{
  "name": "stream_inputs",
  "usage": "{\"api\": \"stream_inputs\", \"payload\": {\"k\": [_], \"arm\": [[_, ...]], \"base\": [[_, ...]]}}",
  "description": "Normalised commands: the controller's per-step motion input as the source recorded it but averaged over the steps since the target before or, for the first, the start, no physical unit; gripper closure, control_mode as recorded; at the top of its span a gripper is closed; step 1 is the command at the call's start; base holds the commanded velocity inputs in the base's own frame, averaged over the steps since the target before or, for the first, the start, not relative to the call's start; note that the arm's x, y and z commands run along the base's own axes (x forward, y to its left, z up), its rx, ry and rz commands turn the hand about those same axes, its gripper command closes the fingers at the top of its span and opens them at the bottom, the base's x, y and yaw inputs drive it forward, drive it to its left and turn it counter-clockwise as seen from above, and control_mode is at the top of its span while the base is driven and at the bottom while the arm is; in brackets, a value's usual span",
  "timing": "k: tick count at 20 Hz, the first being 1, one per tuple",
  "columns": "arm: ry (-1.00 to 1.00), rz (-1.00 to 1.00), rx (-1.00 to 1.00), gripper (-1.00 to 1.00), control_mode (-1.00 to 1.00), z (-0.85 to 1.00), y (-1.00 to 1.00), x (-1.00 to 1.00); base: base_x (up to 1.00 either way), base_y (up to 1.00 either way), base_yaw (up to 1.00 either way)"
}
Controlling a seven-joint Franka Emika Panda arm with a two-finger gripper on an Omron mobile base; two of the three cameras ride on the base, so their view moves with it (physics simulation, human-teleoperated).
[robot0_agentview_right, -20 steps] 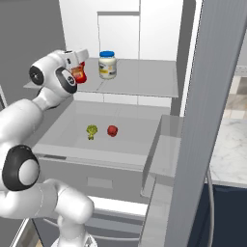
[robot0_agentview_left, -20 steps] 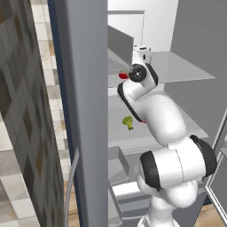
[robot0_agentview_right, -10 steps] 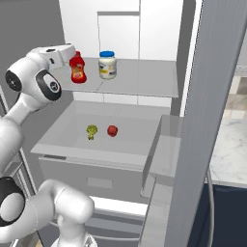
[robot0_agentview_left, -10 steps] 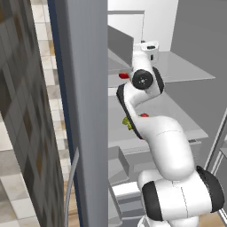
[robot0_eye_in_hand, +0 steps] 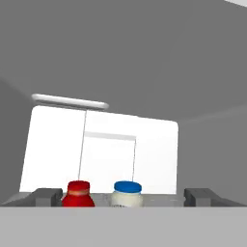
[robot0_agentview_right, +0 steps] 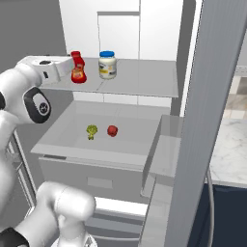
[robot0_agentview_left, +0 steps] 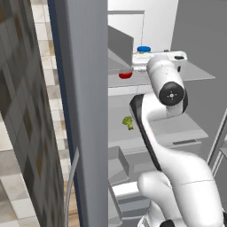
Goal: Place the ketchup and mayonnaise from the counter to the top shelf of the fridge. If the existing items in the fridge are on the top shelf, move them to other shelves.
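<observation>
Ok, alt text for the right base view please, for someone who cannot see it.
Open fridge: ketchup and mayonnaise stand upright, side by side, on the top shelf. A broccoli floret and red ball lie on the shelf below; the white arm's hand is beside the ketchup.

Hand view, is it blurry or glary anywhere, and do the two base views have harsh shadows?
Hand view: soft, slightly blurred, no glare; the ketchup and mayonnaise caps peek over the bottom edge against a bright white back wall. Right base view: flat, even rendered light, only faint shading under the top shelf. Left base view: the dark fridge door is near and blocks much of the interior.
</observation>
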Motion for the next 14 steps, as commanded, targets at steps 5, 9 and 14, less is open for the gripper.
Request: {"api": "stream_inputs", "payload": {"k": [5, 9, 14], "arm": [[0.17, 0.00, 0.00, -1.00, -1.00, -0.51, -0.32, -1.00], [0.23, 0.00, 0.00, -1.00, -1.00, -0.54, -0.18, -1.00], [0.00, -0.09, 0.04, -1.00, -1.00, -0.27, -0.06, -0.84]], "base": [[0.00, 0.00, 0.00], [0.00, 0.00, 0.00], [0.00, 0.00, 0.00]]}}
